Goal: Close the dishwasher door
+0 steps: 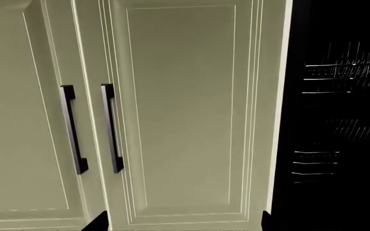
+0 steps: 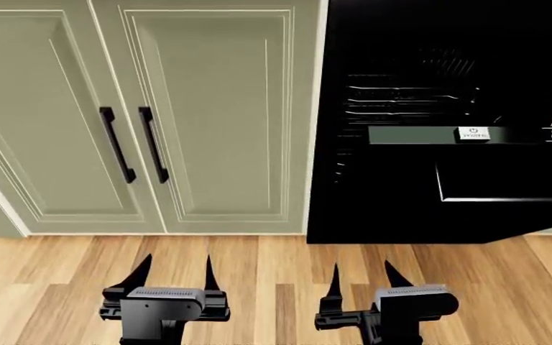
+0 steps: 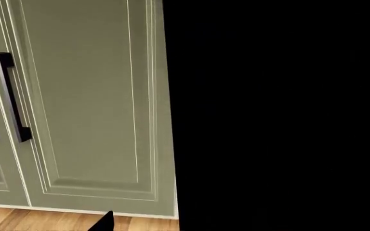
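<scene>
- The dishwasher door (image 2: 405, 215) hangs open to the right of the pale green cabinet doors (image 2: 209, 108), dropped toward the wood floor (image 2: 276, 287), with its handle edge and white control marks (image 2: 473, 134) facing up.
- From here, I judge the closing has not begun: neither arm touches the black panel.
- The right hand (image 2: 362, 277) sits nearer, fingers apart and empty. It would do best to get under the door's lower free edge and push up and forward, flat against the panel, not poking at a corner.
- The left hand (image 2: 175, 272), also spread and empty, faces the cabinets and can stay clear.
- The door's right side is cut off by the head view's edge, so its full width is unknown.
- The right wrist view shows only black there, with no edge or hinge to read.
- The racks (image 1: 346, 72) inside are faint glints, and the control marks are too small to read.
</scene>
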Robot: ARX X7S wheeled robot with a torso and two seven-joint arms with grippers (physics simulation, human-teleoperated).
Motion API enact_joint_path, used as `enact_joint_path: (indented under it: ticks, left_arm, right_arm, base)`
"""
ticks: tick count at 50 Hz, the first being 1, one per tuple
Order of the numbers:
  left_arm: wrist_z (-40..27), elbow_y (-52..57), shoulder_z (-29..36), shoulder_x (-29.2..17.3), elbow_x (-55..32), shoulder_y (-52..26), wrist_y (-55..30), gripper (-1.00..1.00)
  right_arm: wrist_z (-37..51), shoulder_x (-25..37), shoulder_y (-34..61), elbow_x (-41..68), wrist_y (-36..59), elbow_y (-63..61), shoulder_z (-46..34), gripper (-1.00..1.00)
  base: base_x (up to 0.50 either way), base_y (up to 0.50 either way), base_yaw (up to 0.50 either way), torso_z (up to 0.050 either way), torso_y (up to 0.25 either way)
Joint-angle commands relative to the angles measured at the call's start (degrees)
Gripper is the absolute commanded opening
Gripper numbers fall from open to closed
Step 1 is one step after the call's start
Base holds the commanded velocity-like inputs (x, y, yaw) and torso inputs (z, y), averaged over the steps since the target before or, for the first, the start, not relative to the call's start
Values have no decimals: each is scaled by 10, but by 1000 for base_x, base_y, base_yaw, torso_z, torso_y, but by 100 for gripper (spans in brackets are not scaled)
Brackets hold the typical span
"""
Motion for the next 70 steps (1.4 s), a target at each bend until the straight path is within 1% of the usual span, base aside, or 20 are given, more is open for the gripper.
enact_joint_path:
  ticks: [1, 28, 70]
  left_arm:
    - [-2, 2, 4, -4, -2, 0, 2, 100]
    - [-6, -14, 13, -9, -6, -5, 18, 100]
    - [-18, -1, 24, -20, -15, -3, 8, 100]
  right_arm:
    - [3, 3, 1, 2, 0, 0, -4, 100]
    - [9, 9, 4, 8, -9, 10, -13, 100]
    - [20, 19, 5, 15, -6, 4, -25, 100]
  base:
    - [0, 0, 0, -50, 47]
    - [0, 0, 0, -50, 50]
    - [0, 0, 0, -50, 63]
